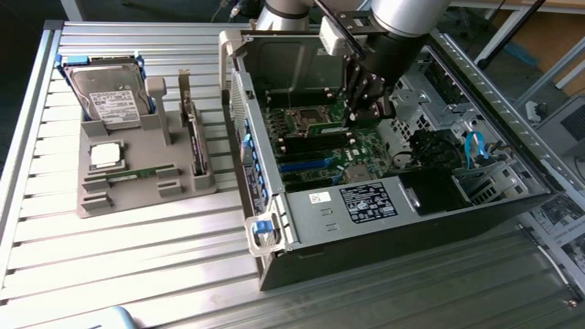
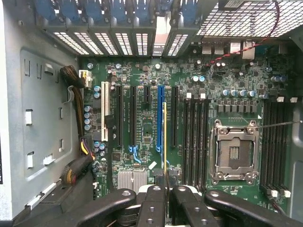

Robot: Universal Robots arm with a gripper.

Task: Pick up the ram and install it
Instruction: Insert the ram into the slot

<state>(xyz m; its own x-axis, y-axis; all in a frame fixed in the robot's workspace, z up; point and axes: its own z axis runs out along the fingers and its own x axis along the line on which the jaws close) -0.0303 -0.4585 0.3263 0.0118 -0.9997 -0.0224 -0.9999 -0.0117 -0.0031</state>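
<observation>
Ram (image 2: 164,137): wrist view, edge-on, clamped in the gripper (image 2: 164,182) jaws, over the motherboard (image 2: 142,123), beside the blue slot (image 2: 160,113)
Case (image 1: 384,205): exterior view, open, gripper inside over the board; grey tray (image 1: 137,188) well apart, exterior view's left

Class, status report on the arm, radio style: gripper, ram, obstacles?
Gripper shut on ram, edge-on. Ram inside the case, above the motherboard, not seated. Memory slots empty; no obstruction seen.

Held ram (image 2: 164,137) edge-on, chips and label hidden; one end buried between pincer (image 2: 164,179) fingers; arm (image 1: 407,17) cropped.
</observation>
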